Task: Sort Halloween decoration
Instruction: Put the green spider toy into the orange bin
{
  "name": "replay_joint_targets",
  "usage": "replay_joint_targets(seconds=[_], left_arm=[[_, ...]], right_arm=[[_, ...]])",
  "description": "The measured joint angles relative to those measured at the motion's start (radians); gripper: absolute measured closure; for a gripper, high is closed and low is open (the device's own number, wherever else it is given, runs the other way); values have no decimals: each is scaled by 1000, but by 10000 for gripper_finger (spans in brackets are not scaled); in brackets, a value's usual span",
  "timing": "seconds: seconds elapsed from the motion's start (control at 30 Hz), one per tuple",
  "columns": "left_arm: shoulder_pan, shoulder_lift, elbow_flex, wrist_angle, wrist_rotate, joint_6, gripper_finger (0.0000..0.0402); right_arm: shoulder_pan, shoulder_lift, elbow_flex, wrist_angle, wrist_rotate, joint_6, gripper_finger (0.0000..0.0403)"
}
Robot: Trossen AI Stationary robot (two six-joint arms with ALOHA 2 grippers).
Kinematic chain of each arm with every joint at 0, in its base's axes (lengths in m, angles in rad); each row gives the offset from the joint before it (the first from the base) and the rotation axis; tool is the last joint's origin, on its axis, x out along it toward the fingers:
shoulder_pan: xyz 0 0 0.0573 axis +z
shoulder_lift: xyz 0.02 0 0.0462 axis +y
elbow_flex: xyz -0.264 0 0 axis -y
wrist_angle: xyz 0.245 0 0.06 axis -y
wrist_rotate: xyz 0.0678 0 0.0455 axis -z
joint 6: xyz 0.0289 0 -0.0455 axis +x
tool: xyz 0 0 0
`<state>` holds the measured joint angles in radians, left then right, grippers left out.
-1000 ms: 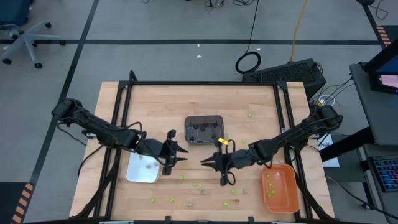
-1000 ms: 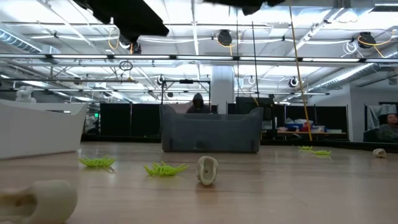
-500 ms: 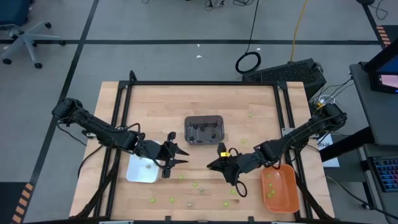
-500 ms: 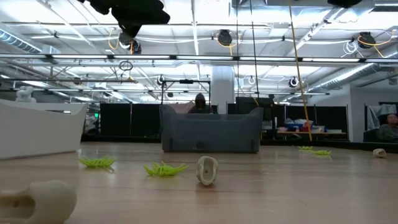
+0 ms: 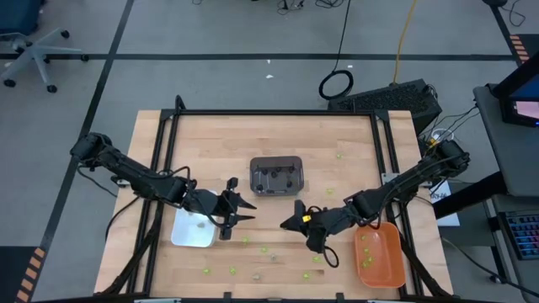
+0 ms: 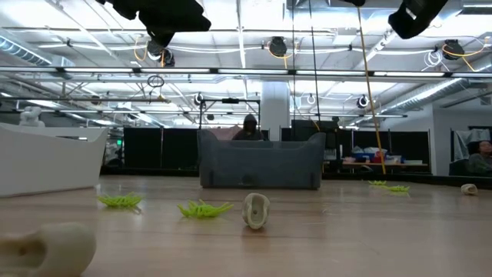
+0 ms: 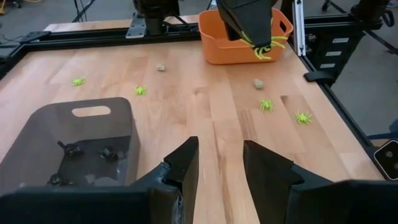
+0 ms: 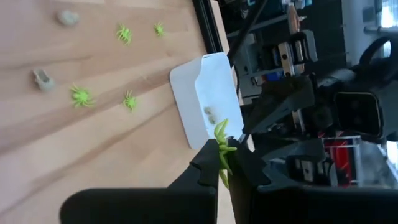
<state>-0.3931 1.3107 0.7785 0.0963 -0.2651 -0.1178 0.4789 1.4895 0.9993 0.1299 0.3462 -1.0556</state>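
Note:
Small lime-green spiders (image 7: 266, 104) (image 8: 81, 96) and pale tan trinkets (image 7: 258, 83) (image 6: 256, 210) lie scattered on the wooden table, mostly toward its near edge. Dark trinkets lie in the dark grey tray (image 5: 276, 175). My right gripper (image 5: 288, 224) hovers above the table's middle, shut on one lime-green spider (image 8: 222, 146). My left gripper (image 5: 240, 207) hovers beside the white tray (image 5: 194, 229), facing the right one, open, with nothing between its fingers (image 7: 186, 165). My right gripper pinches the lime-green spider's body (image 8: 222, 155) between its two fingertips. Its legs (image 7: 268, 47) stick out past the tips. The fingers slant slightly down, pointing toward the table's left side. The spider is lifted clear of the table.
The orange tray (image 5: 376, 252) with a few green pieces sits at the near right, behind my right gripper. The white tray holds a couple of tan pieces (image 8: 210, 113). A black frame (image 5: 168, 143) borders the table. Bare wood lies between the two grippers.
My right gripper has rolled about the line it points along and drawn slightly back toward the table's right edge, keeping the green spider pinched and clear of the table.

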Motion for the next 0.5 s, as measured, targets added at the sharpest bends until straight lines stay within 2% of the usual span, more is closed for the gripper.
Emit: replay_joint_targets(seconds=[0.33,0.5], left_arm=[[0,0,0,0,-1,-1,274],[0,0,0,0,-1,-6,274]], right_arm=[[0,0,0,0,1,-56,402],[0,0,0,0,1,30,403]])
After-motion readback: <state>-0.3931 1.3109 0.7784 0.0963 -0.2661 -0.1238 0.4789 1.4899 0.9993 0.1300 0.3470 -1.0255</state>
